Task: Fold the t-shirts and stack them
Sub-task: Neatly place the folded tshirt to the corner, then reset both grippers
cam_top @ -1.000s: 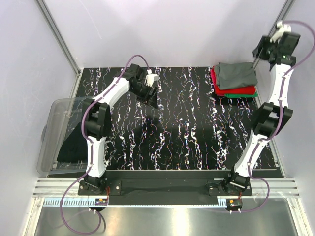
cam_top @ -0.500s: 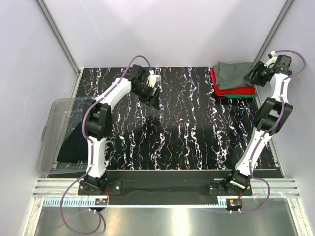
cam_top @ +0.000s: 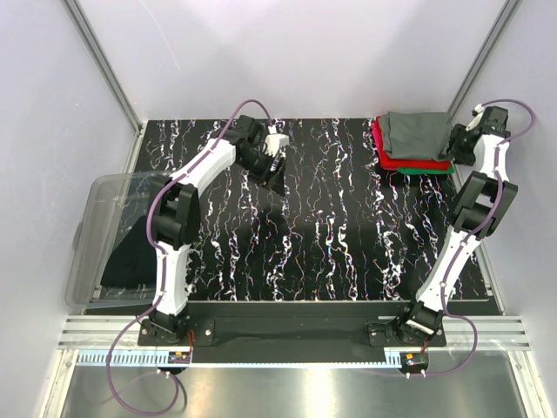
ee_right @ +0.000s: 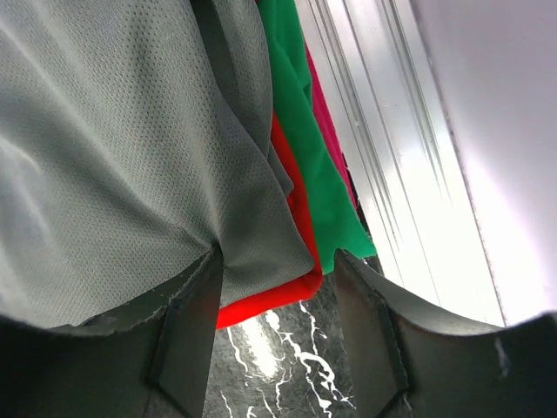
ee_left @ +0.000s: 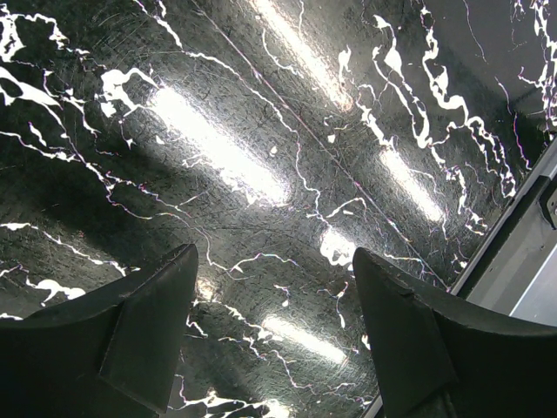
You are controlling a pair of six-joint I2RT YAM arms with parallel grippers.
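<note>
— Starting at the far right corner of the table [cam_top: 348, 235], a stack of four folded t-shirts is seen: the dark grey t-shirt [cam_top: 418, 133] is laid on top, the red t-shirt [cam_top: 407, 163] under it, then the green t-shirt [cam_top: 431, 171], and a dark pink one at the bottom.

— And the right gripper [cam_top: 454, 142] is parked against that stack?

— Just beside its right edge, yes. On the right wrist camera the fingers [ee_right: 187, 335] are shown spread apart, and the stack's corner is taken in between them: grey cloth hangs into the gap, with the red edge just below and the green one off to the side. The grey top layer is shown as a fine mesh weave up close. Whether the cloth is touched by the pads cannot be told.

— Over to the other arm, then.

— The left gripper [cam_top: 272, 163] is held above the marbled tabletop, left of centre and toward the far edge, well apart from the stack. Its fingers [ee_left: 144, 335] are spread wide as well, and only the black, white-veined surface is seen between them.

— And the tub?

— A clear plastic tub [cam_top: 91, 218] is set at the table's left edge, reaching out past it. Black cloth [cam_top: 130, 257] is heaped inside, toward the near end, loose and unfolded, well away from both grippers.
</note>
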